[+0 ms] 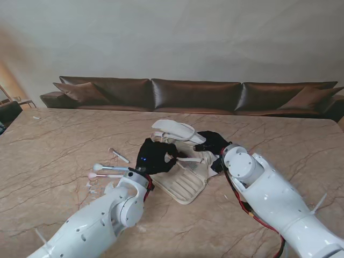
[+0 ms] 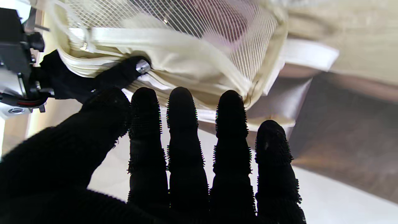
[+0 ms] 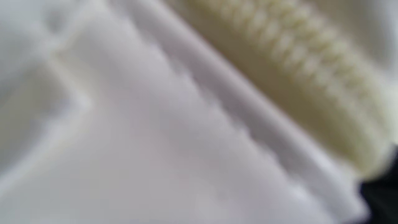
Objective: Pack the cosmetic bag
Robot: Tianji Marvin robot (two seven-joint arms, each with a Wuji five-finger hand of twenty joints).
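- The cream bag (image 1: 185,174) is seen open mid-table, just before the sofa (image 1: 193,95).
- It is judged soft, light and floppy; its stiffer zip edge is best gripped.
- The left hand (image 1: 156,156) is partly open at the bag's zip edge, holding nothing.
- The right hand (image 1: 213,143) touches the bag; its grip cannot be told.
- Brushes (image 1: 107,171) are left of the bag, unobstructed.

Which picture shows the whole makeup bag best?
The stand's view: the cream bag lies open on the table, seen whole between both hands. The left wrist view shows only its mesh pocket and zipper. The right wrist view is blurred cream fabric.
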